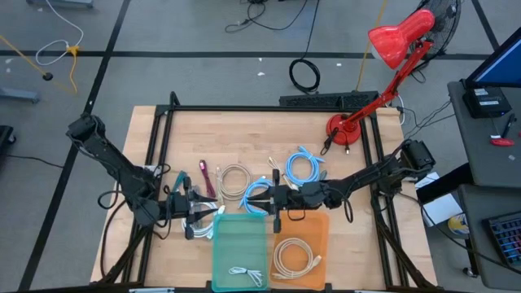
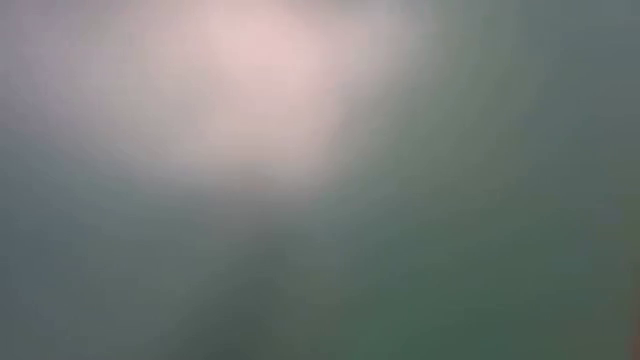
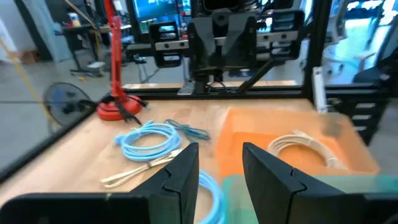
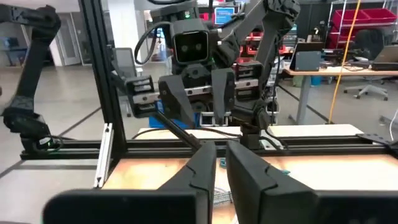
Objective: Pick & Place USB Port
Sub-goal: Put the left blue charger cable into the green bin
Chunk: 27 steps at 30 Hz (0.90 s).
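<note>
the right gripper (image 4: pixel 221 163) has its fingers nearly clenched on nothing visible, so it can rise without a cable; the left gripper (image 3: pixel 221 165) is released above the white cable (image 3: pixel 148 137).

Both dark arms reach in from the outer edges toward the middle of the surface, elbows bent and forearms low. The left pincer (image 1: pixel 201 213) points toward the right arm, its two fingers (image 3: pixel 186 171) standing apart with a clear gap between them. The right pincer (image 1: pixel 262 200) faces the left one, its fingers (image 4: pixel 205 163) nearly together, a narrow slit between.
</note>
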Available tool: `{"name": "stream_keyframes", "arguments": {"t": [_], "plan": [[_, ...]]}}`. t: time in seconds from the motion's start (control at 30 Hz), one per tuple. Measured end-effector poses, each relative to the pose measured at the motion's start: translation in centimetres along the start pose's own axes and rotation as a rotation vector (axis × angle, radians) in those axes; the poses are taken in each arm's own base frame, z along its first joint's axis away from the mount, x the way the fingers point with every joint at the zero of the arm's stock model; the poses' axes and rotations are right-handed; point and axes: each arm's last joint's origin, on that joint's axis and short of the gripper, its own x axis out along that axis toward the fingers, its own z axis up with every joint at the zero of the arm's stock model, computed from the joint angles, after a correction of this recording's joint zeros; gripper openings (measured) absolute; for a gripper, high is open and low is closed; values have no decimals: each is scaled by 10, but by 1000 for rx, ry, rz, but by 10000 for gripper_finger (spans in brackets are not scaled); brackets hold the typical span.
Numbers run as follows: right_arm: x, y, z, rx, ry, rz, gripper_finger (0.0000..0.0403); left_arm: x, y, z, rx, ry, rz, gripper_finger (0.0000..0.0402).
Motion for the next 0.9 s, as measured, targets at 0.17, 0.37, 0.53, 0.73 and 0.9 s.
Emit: {"name": "stream_keyframes", "arguments": {"t": [0.17,0.37,0.53,0.73,0.9], "plan": [[0,0,5,17,-43,2,36,0,0,-1,-8,5,-3,127],[0,0,4,16,-34,2,25,5,-1,1,-35,22,-200,127],[0,0,2,15,-20,0,21,11,-1,-3,-107,56,-230,127],[0,0,1,42,-5,-6,46,25,1,-11,-167,112,-262,128],[0,0,-1,61,18,-8,80,38,5,-18,-192,159,-292,145]]}}
